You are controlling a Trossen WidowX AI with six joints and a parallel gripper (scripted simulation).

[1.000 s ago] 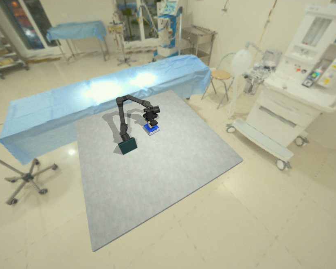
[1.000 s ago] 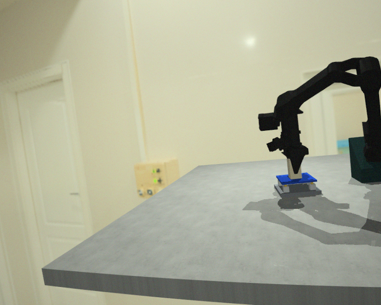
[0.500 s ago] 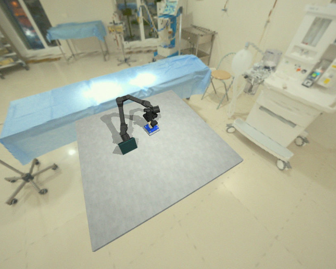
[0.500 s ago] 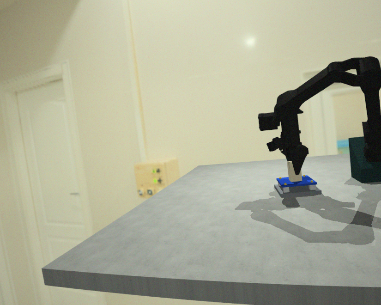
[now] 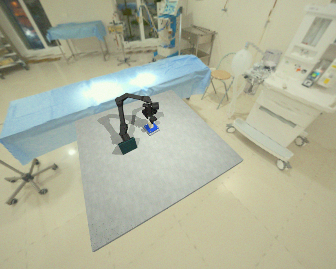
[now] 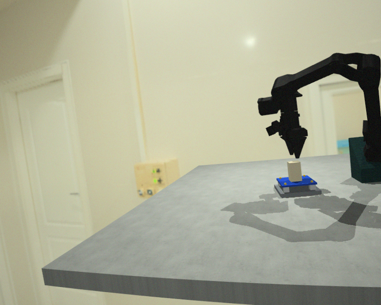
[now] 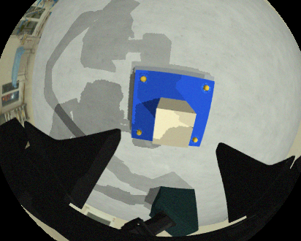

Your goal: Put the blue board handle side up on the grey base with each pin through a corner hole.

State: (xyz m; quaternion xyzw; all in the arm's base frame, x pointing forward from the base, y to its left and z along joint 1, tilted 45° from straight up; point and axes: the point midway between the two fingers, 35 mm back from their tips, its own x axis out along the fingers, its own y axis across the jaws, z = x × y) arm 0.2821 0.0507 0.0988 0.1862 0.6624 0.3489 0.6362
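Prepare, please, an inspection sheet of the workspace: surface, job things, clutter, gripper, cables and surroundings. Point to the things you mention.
Surface: grey table top (image 5: 168,176) (image 6: 190,237), arm shadows across it; no damage seen.
Blue board (image 5: 152,129) (image 6: 300,183) (image 7: 161,84): on the posts, looks flat, a gold pin showing at each corner.
Handle (image 5: 150,124) (image 6: 294,171) (image 7: 174,126): upright on top of the board.
Grey base (image 5: 150,135) (image 6: 300,193): under the board, on the table.
Clutter: nothing seen.
Gripper (image 5: 152,122) (image 6: 294,155) (image 7: 171,142): open, above the handle, holding nothing.
Cables: nothing seen on the table.
Surroundings: blue-draped bed (image 5: 48,101) beyond the table; wheeled white machine (image 5: 284,113) to one side; stool (image 5: 221,74) between them.
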